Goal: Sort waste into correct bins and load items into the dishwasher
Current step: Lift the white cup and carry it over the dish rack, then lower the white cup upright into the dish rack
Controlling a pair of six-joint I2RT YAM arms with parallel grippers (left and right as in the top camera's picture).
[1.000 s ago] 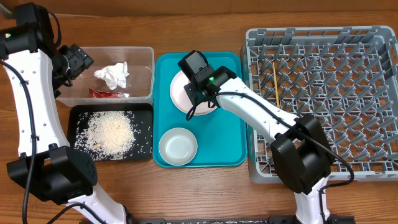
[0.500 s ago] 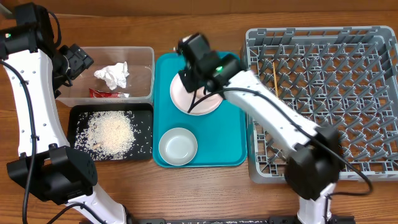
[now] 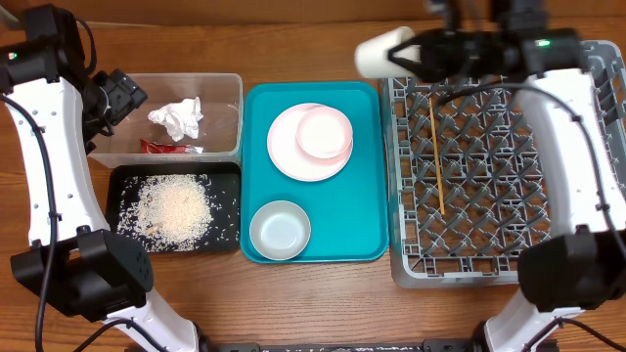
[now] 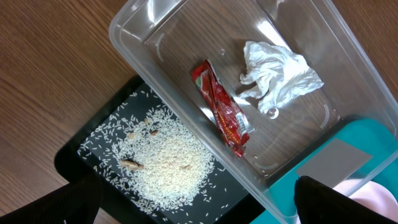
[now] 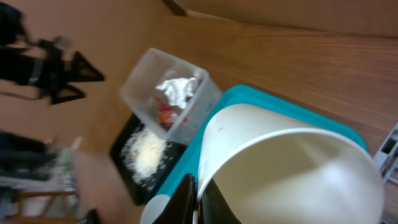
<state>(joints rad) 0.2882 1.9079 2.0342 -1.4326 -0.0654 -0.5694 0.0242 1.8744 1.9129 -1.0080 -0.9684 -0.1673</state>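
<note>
- Wooden tabletop, brown, both arms in the overhead view
- Right claw is pinched tight on the small white cup; the cup lies sideways in the grip, clear of the surface
- Large square grey plastic dish rack sits under this claw, which hangs over its far left corner
- One thin wooden chopstick lies across the rack pegs, nearer than the claw
- Flat teal tray is left of and nearer than the right claw; it carries a round white plate with a pale pink plate on top, and a white bowl
- Left claw has its jaws spread wide, nothing held, just beside the left end of the clear plastic rectangular tub
- Inside the tub: crumpled white paper tissue and crinkled red snack wrapper, close but apart
- Shallow black rectangular tray is beside the tub, nearer than the left claw, holding loose white rice grains
</note>
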